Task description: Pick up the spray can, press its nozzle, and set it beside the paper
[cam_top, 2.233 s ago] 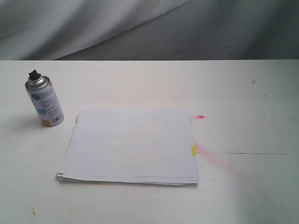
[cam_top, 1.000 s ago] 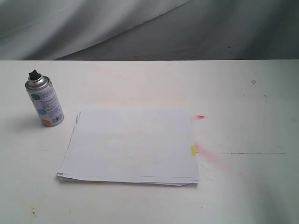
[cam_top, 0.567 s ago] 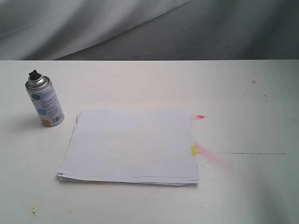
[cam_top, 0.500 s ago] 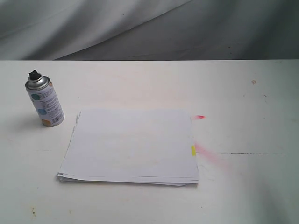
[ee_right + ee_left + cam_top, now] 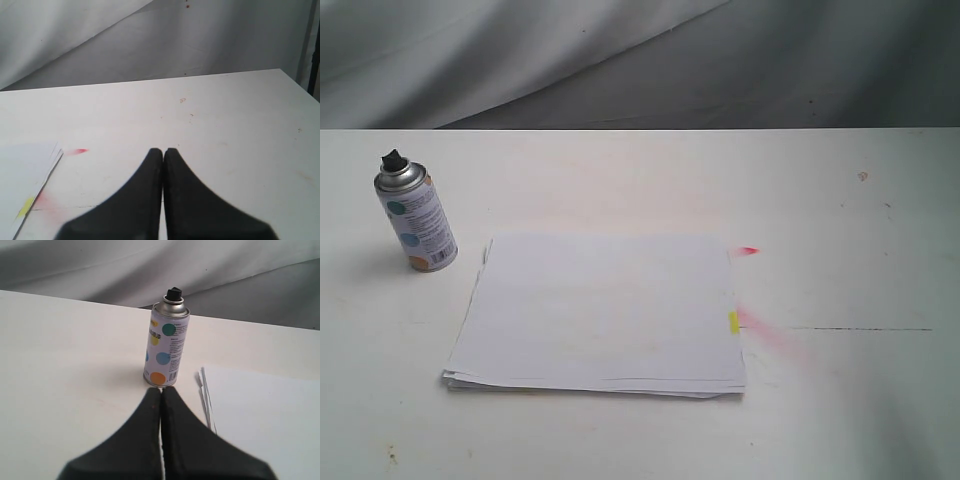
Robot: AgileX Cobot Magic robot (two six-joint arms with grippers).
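The spray can (image 5: 417, 222) stands upright on the white table, left of the paper (image 5: 600, 310). Its black nozzle (image 5: 393, 159) tops the silver dome. The stack's yellow tab (image 5: 733, 322) sticks out at its right edge. No arm shows in the exterior view. In the left wrist view the can (image 5: 166, 347) with its nozzle (image 5: 174, 293) stands just beyond my left gripper (image 5: 160, 391), which is shut and empty, apart from the can. The paper's corner (image 5: 260, 420) lies beside it. My right gripper (image 5: 163, 151) is shut and empty over bare table, the paper (image 5: 22, 172) off to one side.
Pink spray stains (image 5: 770, 335) and a red mark (image 5: 748, 250) lie on the table right of the paper. A thin dark line (image 5: 860, 329) runs across the tabletop there. Grey cloth (image 5: 640, 60) hangs behind the table's far edge.
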